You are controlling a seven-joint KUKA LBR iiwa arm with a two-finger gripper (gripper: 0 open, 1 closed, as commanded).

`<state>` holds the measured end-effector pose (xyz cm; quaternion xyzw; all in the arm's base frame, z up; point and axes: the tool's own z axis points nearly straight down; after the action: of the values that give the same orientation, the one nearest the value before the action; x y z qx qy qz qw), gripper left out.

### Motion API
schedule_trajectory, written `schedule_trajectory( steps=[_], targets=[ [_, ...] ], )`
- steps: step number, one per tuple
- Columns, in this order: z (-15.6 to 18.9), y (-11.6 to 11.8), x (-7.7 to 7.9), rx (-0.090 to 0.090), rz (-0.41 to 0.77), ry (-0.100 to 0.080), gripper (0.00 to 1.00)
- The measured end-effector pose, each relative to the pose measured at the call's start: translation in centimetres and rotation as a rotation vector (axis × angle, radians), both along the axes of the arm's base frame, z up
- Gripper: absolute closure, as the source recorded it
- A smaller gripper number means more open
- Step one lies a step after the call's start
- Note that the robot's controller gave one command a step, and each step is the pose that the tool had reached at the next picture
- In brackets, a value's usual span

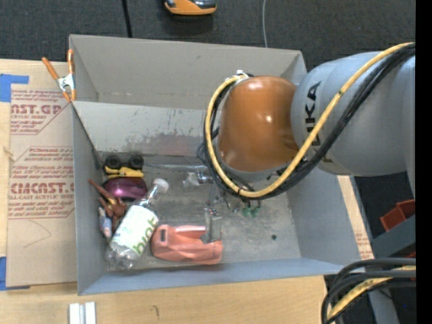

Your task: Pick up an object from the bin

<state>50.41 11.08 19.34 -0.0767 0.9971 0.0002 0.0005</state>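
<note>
Tool (214, 221): grip state cannot be told | salmon-pink plastic piece (185, 244): directly under and left of tool | clear bottle (135, 229): further left, touching piece | risk: off-centre closing likely skids the piece into the bottle

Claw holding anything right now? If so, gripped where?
Cannot tell. The claw sits low at the right end of the salmon-pink plastic piece near the bin front wall; the view does not show whether it grips it.
</note>
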Motion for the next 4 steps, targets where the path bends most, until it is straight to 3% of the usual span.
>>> schedule_trajectory(
  steps=[1,2,3,4],
  targets=[
    [-1.8,-0.3,-1.0,0.001,-0.245,0.0,0.0],
    [-2.4,-0.4,-1.2,0.001,-0.249,-0.001,0.0],
    [0.3,-1.7,1.0,-0.002,-0.079,0.01,0.0],
    [2.3,-0.7,1.2,0.003,-0.077,-0.012,0.0]
  ],
)
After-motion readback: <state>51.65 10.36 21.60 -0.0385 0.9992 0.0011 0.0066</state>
